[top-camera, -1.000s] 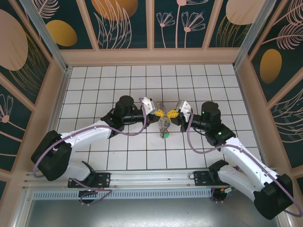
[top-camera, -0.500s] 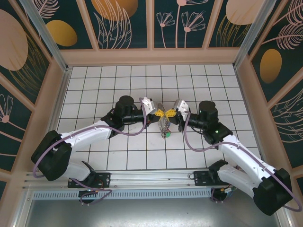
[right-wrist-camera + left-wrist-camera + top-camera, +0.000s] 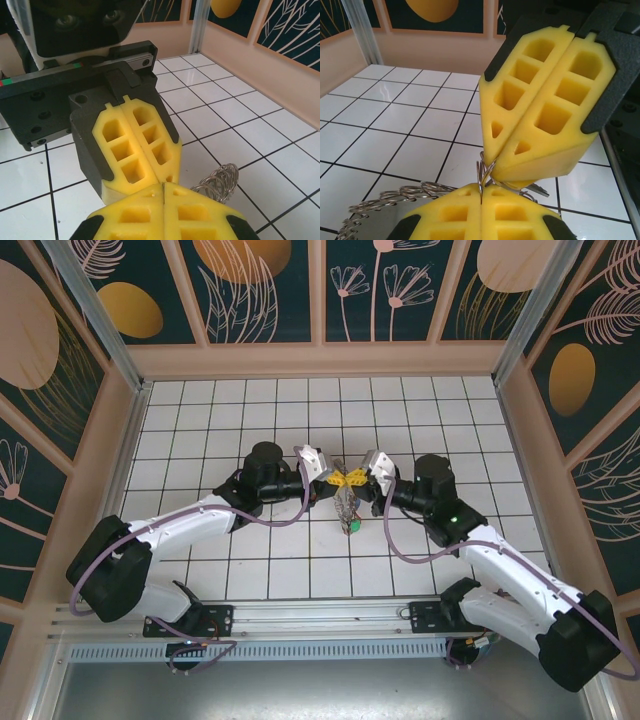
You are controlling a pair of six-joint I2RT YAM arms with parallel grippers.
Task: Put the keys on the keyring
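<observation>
- Because both grippers are pressed shut nose to nose above the middle of the tiled table [image 3: 250, 410], any sideways pull by one arm works against the other. The likeliest fault, I judge, is the thin wire of the keyring [image 3: 485, 172] slipping out of one pinch, or bending.
- The left gripper [image 3: 334, 478] has its yellow pads [image 3: 450, 220] closed flat together, and in the left wrist view the wire enters at their seam. The right gripper [image 3: 357, 481] is likewise closed, its tips touching the same loop of wire. I cannot tell whether either pinch also holds a key blade.
- The keys [image 3: 347, 508] hang in a bunch just below the meeting point, with a green tag [image 3: 350, 528] at the bottom. That weight looks free to swing, so a jerk could twist the ring between the pads.
- The pads look like soft moulded blocks with square and triangular pockets, tapering to a blunt wedge — good for grip, but probably too yielding to hold a hair-thin wire steady.
- The ring is hard, bright, springy-looking metal. Near it a run of small wire loops [image 3: 395, 196] curls like a coil against the glossy white tiles and could snag on a fingertip.
- The tiles are smooth and reflective, so a dropped bunch would likely skid rather than stay put.
</observation>
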